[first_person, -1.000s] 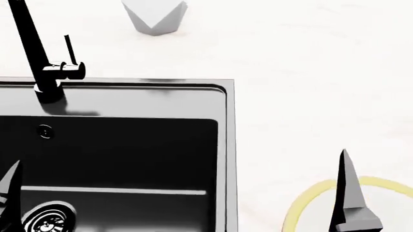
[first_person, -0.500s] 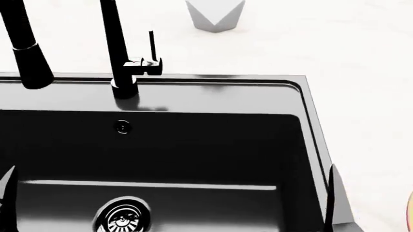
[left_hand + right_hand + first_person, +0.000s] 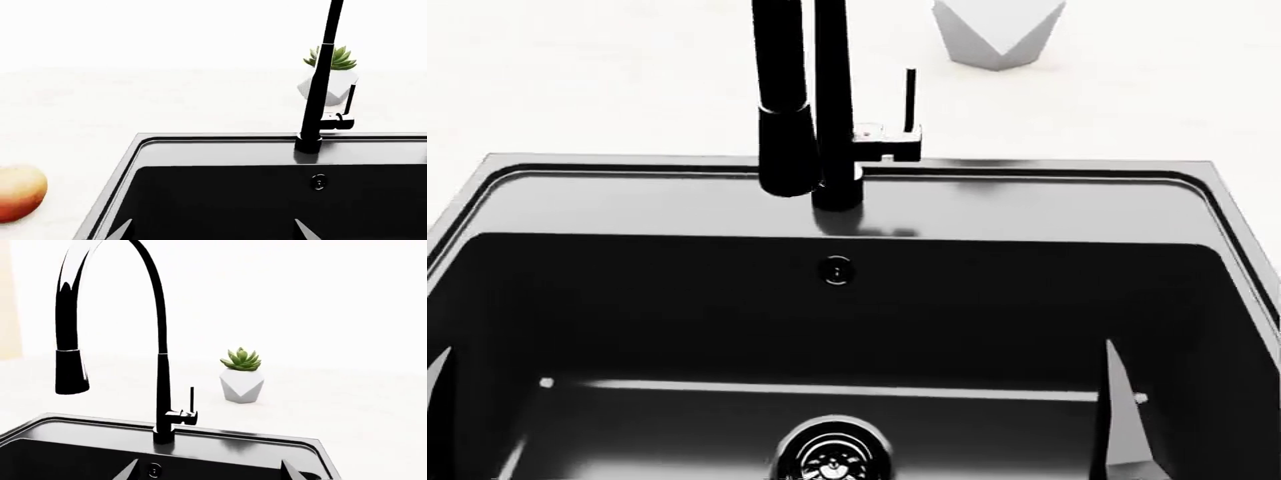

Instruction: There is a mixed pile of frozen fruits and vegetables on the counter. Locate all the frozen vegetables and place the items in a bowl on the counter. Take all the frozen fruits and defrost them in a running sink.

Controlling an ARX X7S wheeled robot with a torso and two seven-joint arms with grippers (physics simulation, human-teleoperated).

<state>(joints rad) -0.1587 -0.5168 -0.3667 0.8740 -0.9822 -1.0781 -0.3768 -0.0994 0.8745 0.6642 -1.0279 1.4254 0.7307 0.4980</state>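
Sink [image 3: 627, 300] is filling the head view, black basin with its drain [image 3: 831, 455] at bottom centre.
Faucet [image 3: 827, 100] is rising at top centre, a grey faceted pot [image 3: 998, 32] sitting on the white table [image 3: 587, 70] at upper right. Both pairs of fingers are standing wide apart and holding nothing, left [image 3: 210, 231] and right [image 3: 210, 471]. A golden-orange fruit [image 3: 19, 192] is lying on the table beside the sink, lower left of the left wrist view.
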